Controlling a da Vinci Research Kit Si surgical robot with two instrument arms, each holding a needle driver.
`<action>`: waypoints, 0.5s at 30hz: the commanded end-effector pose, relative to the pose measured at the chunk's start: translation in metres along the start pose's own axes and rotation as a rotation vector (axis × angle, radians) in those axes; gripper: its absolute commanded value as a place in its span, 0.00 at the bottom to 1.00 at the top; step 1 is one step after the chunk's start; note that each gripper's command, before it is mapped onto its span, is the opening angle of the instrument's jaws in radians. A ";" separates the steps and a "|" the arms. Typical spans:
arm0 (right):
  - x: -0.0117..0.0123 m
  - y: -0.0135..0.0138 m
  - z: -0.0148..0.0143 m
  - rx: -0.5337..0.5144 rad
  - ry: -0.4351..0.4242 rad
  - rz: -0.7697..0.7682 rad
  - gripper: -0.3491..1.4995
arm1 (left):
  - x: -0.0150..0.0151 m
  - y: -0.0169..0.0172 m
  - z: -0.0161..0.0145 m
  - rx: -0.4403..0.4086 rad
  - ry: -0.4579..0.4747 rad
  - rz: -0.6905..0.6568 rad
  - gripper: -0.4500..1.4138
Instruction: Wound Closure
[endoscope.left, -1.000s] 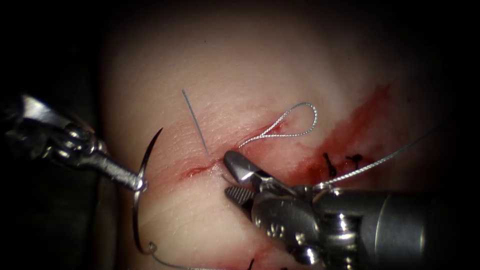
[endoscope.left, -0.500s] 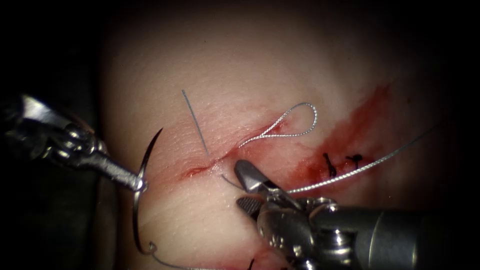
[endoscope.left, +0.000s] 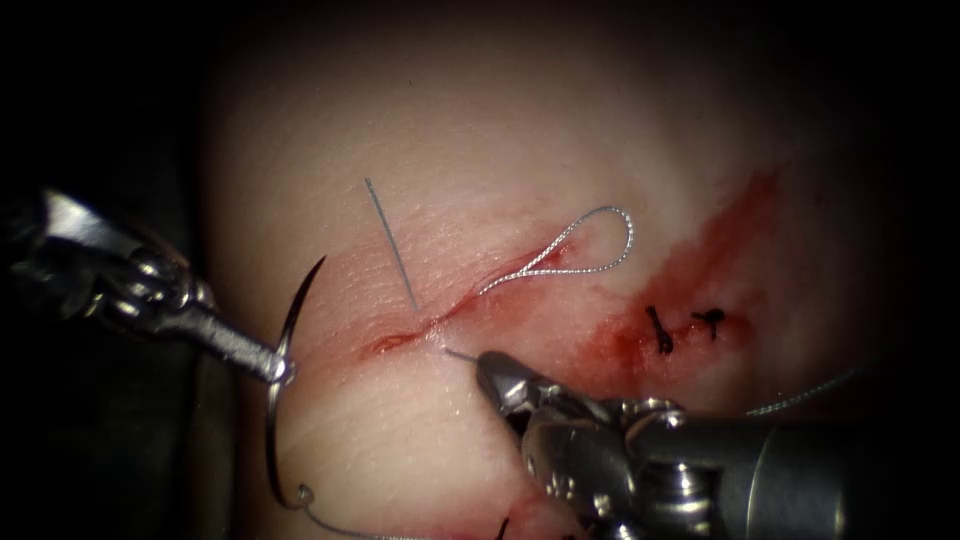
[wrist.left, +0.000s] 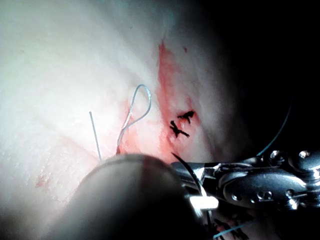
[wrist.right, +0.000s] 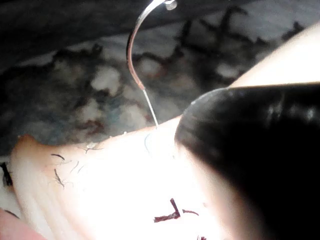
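Both tools gleam in polished silver steel. The left tool (endoscope.left: 272, 365) tapers to a slim, narrow tip beyond knuckled joints. The right tool (endoscope.left: 492, 372) has rounded jaws, a chunky wrist with pins behind them, then a dark cylindrical shaft.

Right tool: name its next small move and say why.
Probably a gentle pull on the long thread strand away from the cut. The right tool seems shut on that strand just below the cut, and a slack thread loop lies on the tissue. The left tool holds the needle mid-curve, out of the tissue, left of the cut.
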 end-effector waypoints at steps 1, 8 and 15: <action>-0.0002 0.0005 0.0005 -0.004 -0.008 0.007 0.00 | 0.0003 -0.0005 0.0004 0.000 0.000 0.000 0.00; -0.0052 0.0021 0.0004 -0.014 -0.059 0.049 0.00 | 0.0003 -0.0005 0.0004 0.000 -0.001 0.000 0.00; -0.0127 0.0042 -0.0001 -0.020 -0.115 0.099 0.00 | 0.0003 -0.0005 0.0004 0.000 -0.001 0.000 0.00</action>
